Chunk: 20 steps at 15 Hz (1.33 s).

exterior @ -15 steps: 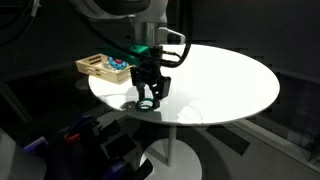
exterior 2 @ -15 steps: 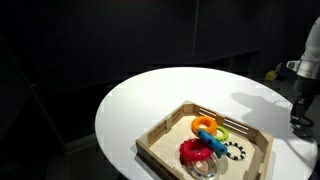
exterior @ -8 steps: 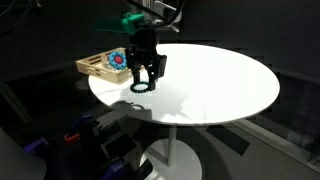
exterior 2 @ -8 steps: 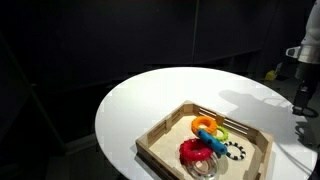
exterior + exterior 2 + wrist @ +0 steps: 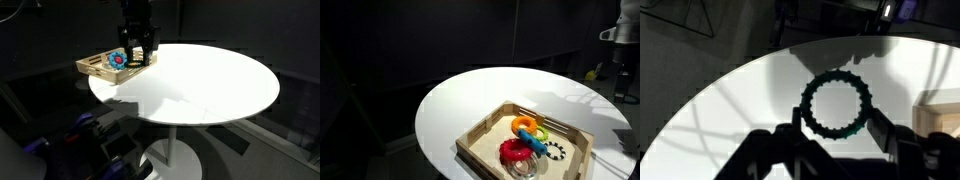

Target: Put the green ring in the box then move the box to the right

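In the wrist view my gripper (image 5: 837, 130) is shut on the green ring (image 5: 806, 100), a dark green ridged torus held between both fingers above the white table. The box (image 5: 95, 68), a shallow light wooden tray, sits at the table's edge. In an exterior view my gripper (image 5: 138, 55) hangs raised in front of the box's right end. The box (image 5: 480, 136) holds several toys. A corner of the box (image 5: 943, 115) shows at the right of the wrist view. The ring is too small to make out in both exterior views.
The round white table (image 5: 220, 80) stands on a pedestal, with dark surroundings. Inside the box are a blue-and-red round toy (image 5: 118, 59), an orange-and-green toy (image 5: 528, 127), a red ring (image 5: 514, 151) and a black-and-white ring (image 5: 555, 151).
My gripper has risen off the table with the green ring in it and has moved back towards the box. The box has not moved.
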Tool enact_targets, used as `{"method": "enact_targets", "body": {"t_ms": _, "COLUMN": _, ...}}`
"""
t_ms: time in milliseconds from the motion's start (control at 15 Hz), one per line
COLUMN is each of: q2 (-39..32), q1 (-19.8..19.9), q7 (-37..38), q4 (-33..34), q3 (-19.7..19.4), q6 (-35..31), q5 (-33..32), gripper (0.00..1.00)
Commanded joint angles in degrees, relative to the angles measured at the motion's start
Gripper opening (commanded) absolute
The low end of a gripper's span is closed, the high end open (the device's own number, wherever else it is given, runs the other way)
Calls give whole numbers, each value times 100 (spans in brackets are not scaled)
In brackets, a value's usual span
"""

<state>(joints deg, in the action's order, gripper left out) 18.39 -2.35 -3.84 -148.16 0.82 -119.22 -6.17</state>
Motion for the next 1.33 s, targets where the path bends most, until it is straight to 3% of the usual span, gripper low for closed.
{"method": "enact_targets", "body": {"t_ms": 0, "q2": -128, "q1": -151, "q7": -38, "q4": 433, "q3": 145, "q6": 554, "q5": 195, "gripper": 42}}
{"method": "enact_targets", "body": {"t_ms": 600, "q2": -610, "q1": -452, "q7": -106, "q4": 1104, "q3": 412, "q6": 1253, "q5": 471, "gripper": 42}}
{"method": "enact_targets", "body": {"t_ms": 667, "q2": -467, "q1": -413, "q7": -5, "q4": 857, "q3": 416, "q6": 1043, "q5": 358, "gripper": 67}}
{"method": "enact_targets", "body": {"t_ms": 1267, "q2": -576, "q1": -432, "q7": -17, "q4": 949, "q3": 437, "q6": 1071, "q5": 381, "gripper": 67}}
